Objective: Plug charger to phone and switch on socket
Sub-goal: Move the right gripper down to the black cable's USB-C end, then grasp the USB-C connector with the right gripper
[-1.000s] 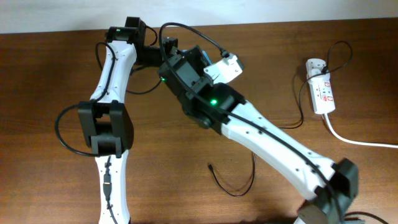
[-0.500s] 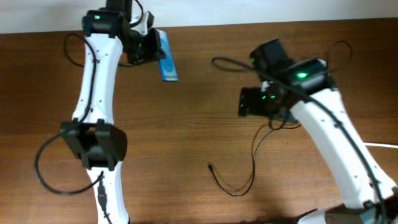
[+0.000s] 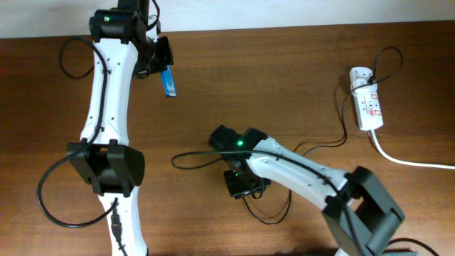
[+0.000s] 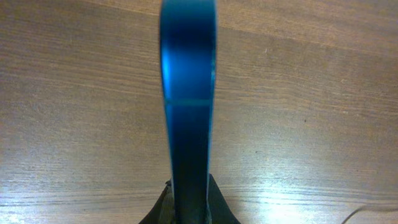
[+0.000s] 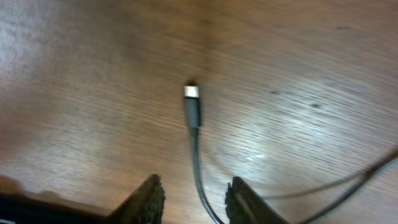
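Note:
My left gripper (image 3: pixel 158 60) is shut on the phone (image 3: pixel 168 80) and holds it above the table at the back left. In the left wrist view the phone (image 4: pixel 188 93) shows edge-on, blue, rising from between the fingers (image 4: pixel 217 208). The charger's thin black cable (image 3: pixel 274 215) loops across the front middle, and its white adapter (image 3: pixel 361 76) sits in the socket (image 3: pixel 370 108) at the right. My right gripper (image 3: pixel 245 183) hangs low over the cable's end. In the right wrist view the plug tip (image 5: pixel 192 93) lies on the wood, the cable passing between the parted jaws of my right gripper (image 5: pixel 196 198) without touching them.
A thick white cord (image 3: pixel 412 161) runs from the socket off the right edge. The left arm's base (image 3: pixel 106 167) stands at the front left. The right arm (image 3: pixel 313 174) stretches across the front right of the brown wooden table (image 3: pixel 213 121).
The right arm swung from the right side down to the front middle, over the cable's end, and its jaws narrowed. The left arm shifted slightly and the phone turned more edge-on.

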